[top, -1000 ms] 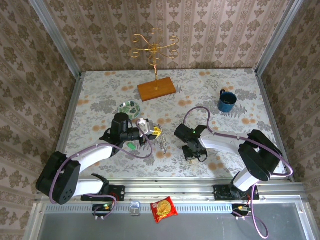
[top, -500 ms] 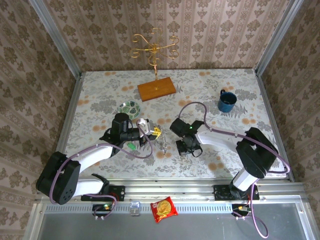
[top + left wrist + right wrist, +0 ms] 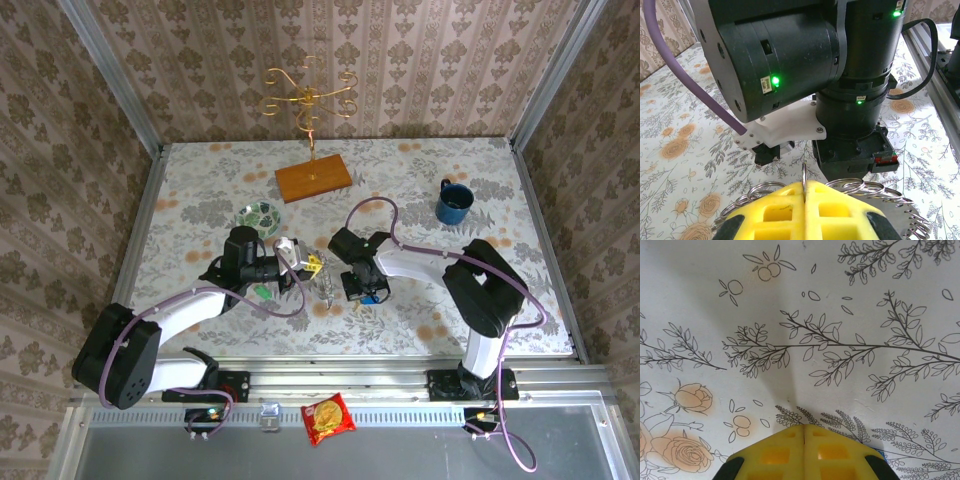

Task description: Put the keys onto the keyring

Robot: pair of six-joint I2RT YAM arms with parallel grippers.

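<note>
My left gripper (image 3: 313, 264) (image 3: 805, 182) is shut on the keyring (image 3: 804, 174): a thin metal loop stands upright between its yellow fingers. The ring's other loops and ribbed rim (image 3: 900, 202) fan out on both sides. Seen from above, the keyring (image 3: 325, 287) hangs below that gripper at the table's middle. The green-headed key (image 3: 262, 292) lies on the cloth beside the left forearm. My right gripper (image 3: 362, 290) (image 3: 805, 427) is shut, pointing down close over the cloth just right of the keyring, with nothing visible between its fingers. A blue sliver (image 3: 883, 455), perhaps the blue key, peeks out by its right finger.
A green-white bowl (image 3: 259, 216) sits behind the left arm. A wooden base with a gold wire stand (image 3: 313, 178) is at the back middle, a blue mug (image 3: 453, 202) at the back right. A snack packet (image 3: 328, 418) lies on the near rail.
The right arm has swung left across the table, bringing its shut gripper up next to the keyring. The left arm and the keyring have stayed put.
</note>
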